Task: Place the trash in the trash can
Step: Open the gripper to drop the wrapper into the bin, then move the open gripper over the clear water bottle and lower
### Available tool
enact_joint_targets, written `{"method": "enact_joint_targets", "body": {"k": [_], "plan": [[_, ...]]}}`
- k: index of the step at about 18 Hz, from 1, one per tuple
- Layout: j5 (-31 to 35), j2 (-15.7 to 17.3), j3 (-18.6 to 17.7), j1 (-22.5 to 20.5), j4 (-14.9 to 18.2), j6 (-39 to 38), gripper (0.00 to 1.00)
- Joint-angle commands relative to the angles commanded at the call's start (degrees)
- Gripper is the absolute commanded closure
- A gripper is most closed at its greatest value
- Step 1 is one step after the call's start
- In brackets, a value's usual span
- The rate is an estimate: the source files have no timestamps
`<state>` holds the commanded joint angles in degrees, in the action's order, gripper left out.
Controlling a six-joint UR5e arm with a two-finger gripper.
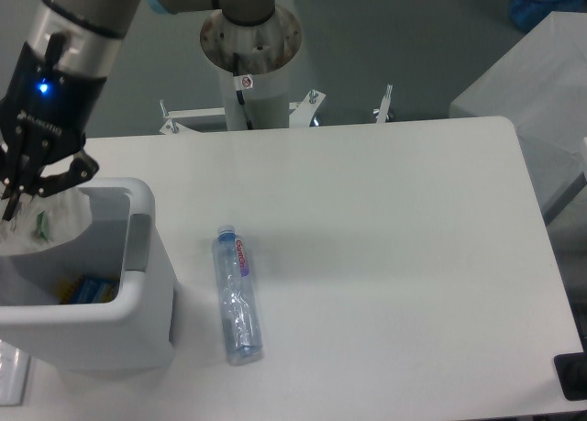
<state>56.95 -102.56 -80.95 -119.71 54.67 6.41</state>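
My gripper [13,201] hangs over the left part of the white trash can [110,313] and is shut on the crumpled whitish wrapper [57,223], whose green bit shows just under the fingers. The wrapper dangles above the can's opening, higher than the rim. The crushed clear bottle [237,294], blue cap pointing away and red label near the cap, lies flat on the table just right of the can, untouched.
A yellow and blue item [84,290] lies at the bottom of the can. The robot's base column [249,45] stands behind the table. A grey box [523,86] is at the far right and a black object [572,376] at the near right corner.
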Motion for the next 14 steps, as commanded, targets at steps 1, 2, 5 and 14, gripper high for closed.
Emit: {"method": "enact_joint_targets", "body": {"k": [1,2,5,14], "plan": [[0.1,-0.8,0.2,0.0,-0.1,0.1,0.64],[0.3,-1.4,0.3,-0.1,-0.1,0.2,0.47],[2.7,-1.2,0.1,-0.1,-0.1,0.0,0.05],[6.8,0.5,0.0,-13.5,-2.2,-5.6,0.0]]}}
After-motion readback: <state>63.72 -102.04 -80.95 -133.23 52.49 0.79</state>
